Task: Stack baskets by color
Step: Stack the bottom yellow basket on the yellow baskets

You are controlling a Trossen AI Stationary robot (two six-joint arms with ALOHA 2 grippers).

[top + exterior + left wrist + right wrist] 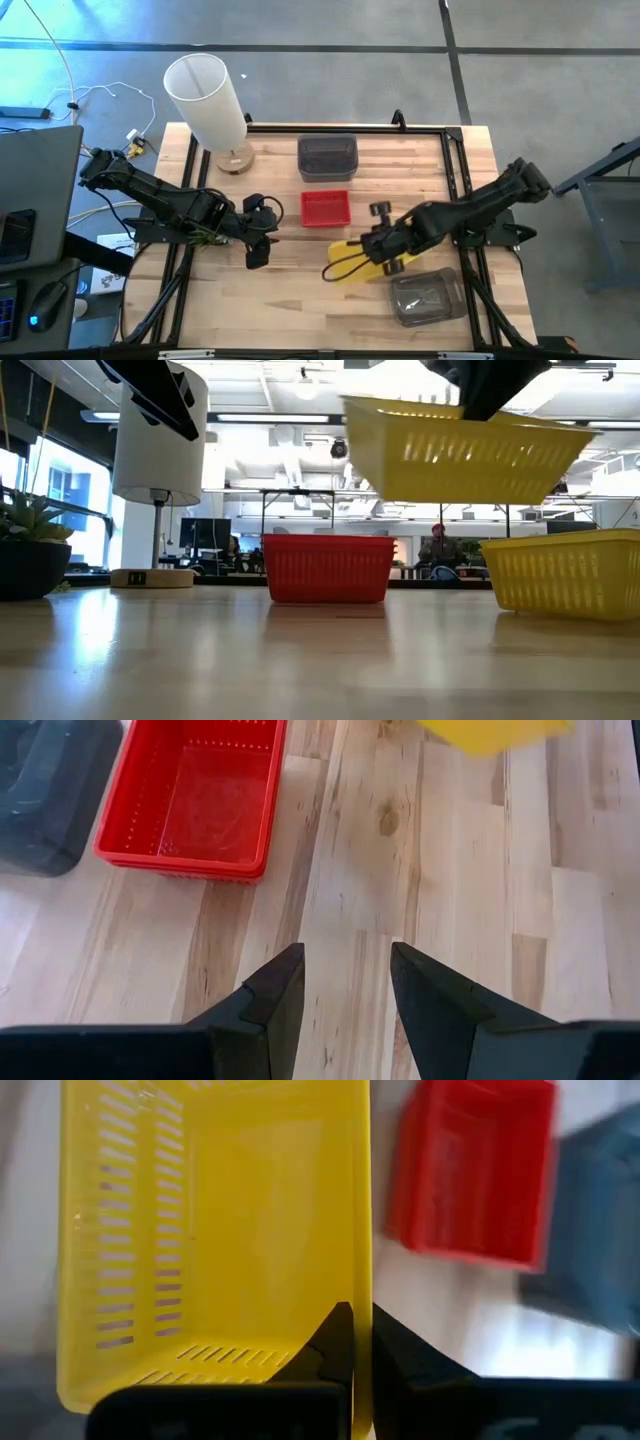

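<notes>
Hovering yellow basket (465,455); all views

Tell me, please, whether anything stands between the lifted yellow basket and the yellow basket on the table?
Nothing visible does. The right tool grips the lifted basket by its wall, in the air above the table basket, partly over it, with only open space between them.

Open-plan office or lab space. Low view shows ceiling strip lights (300,417), desks with monitors (205,532) and a seated person (437,546) behind the wooden table (300,650). Concrete floor (400,80) with cables.
</notes>
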